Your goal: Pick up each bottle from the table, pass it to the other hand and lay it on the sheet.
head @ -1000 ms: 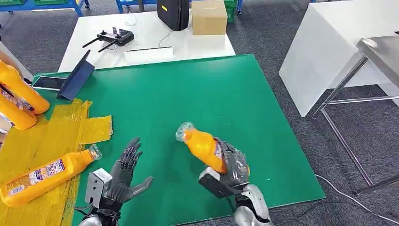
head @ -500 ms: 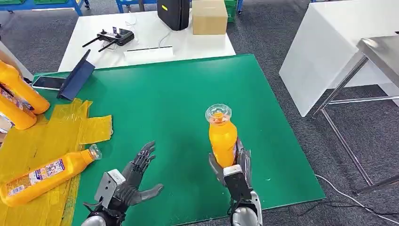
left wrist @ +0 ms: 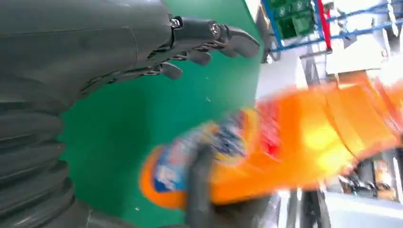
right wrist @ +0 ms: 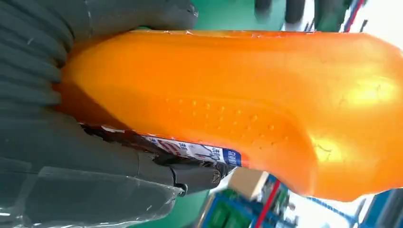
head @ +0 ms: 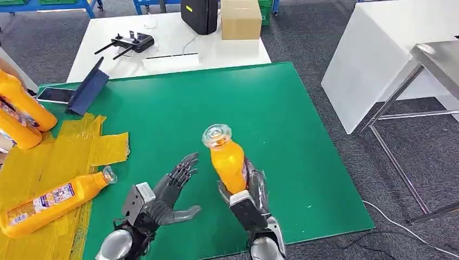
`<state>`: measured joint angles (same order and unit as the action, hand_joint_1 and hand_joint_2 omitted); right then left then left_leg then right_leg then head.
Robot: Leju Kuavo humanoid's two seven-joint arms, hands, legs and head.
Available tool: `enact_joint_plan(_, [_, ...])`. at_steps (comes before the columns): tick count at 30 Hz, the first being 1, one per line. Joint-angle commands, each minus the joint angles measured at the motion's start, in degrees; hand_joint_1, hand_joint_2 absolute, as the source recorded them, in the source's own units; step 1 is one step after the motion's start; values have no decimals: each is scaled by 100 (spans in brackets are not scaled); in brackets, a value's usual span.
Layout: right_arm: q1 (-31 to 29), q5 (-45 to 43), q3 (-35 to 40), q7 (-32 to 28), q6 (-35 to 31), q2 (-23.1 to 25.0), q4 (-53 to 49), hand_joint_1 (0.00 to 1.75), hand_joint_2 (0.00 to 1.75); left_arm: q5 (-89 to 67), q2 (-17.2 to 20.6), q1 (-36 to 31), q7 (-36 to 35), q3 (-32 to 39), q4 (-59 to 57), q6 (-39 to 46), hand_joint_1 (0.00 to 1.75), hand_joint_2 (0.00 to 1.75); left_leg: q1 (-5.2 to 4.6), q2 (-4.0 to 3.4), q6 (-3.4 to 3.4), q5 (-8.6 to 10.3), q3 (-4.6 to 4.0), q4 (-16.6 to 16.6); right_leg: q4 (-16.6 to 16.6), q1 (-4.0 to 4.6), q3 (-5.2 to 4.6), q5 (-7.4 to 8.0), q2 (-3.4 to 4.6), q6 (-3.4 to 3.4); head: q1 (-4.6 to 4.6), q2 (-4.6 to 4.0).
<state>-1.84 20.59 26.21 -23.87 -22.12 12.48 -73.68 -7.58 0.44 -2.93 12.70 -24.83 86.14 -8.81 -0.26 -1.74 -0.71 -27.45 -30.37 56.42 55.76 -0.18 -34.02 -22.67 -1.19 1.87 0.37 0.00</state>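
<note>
Now we hold the bottle (head: 228,162) upright in our right hand (head: 250,194), fingers wrapped round its lower body, cap toward twelve o'clock above the green table (head: 303,162). Our left hand (head: 169,196), fingers spread and holding nothing, waits just beside it at nine o'clock, palm facing it. Since half a second ago, bottle and left hand have drawn closer together.

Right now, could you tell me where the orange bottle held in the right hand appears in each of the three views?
Head view: bottle upright at centre bottom, gripped by the right hand.
Left wrist view: blurred orange shape beyond the open left hand.
Right wrist view: its body spans the picture.
Shared landmark: the green mat.
</note>
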Motion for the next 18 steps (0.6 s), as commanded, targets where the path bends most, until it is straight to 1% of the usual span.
enact_joint_plan(1, [-801, 292, 1046, 223, 176, -60, 1578, 175, 175, 93, 124, -542, -39, -567, -517, -28, 0, 175, 7, 5, 5, 0, 13, -6, -10, 5, 15, 2, 10, -2, 0, 0])
enact_joint_plan(4, [-906, 401, 1242, 273, 222, -33, 1681, 175, 175, 97, 102, -575, -43, -631, -543, -28, 0, 175, 9, 18, 8, -2, 20, -7, -10, 6, 23, -3, 6, -3, -2, 0])
enact_joint_plan(7, [-1090, 491, 1485, 314, 229, 56, 1848, 175, 175, 100, 84, -629, -48, -736, -613, -29, 0, 175, 7, 15, 7, -2, 18, -5, -7, 5, 21, -4, 5, -2, 2, 0])
enact_joint_plan(8, [-1153, 507, 1560, 320, 213, 87, 1893, 175, 175, 107, 64, -661, -49, -781, -640, -41, 0, 175, 4, 4, 5, -1, 9, -3, -4, 3, 10, 0, 11, -1, 0, 0])
enact_joint_plan(9, [-1186, 523, 1604, 325, 213, 106, 1909, 175, 175, 108, 43, -678, -49, -804, -648, -44, 0, 175, 7, 5, 7, -4, 18, -4, -6, 4, 17, -2, 17, -2, -2, 0])
enact_joint_plan(14, [-1186, 523, 1604, 325, 213, 106, 1909, 175, 175, 108, 43, -678, -49, -804, -648, -44, 0, 175, 7, 20, 6, -1, 9, 0, -3, 4, 13, -3, 1, -1, 4, 0])
enact_joint_plan(18, [-1281, 689, 1943, 317, 253, 65, 1926, 175, 175, 121, -52, -710, -56, -858, -704, -15, 0, 175, 4, 12, 5, -2, 6, 0, -1, 2, 7, -3, 5, -2, 0, 0])
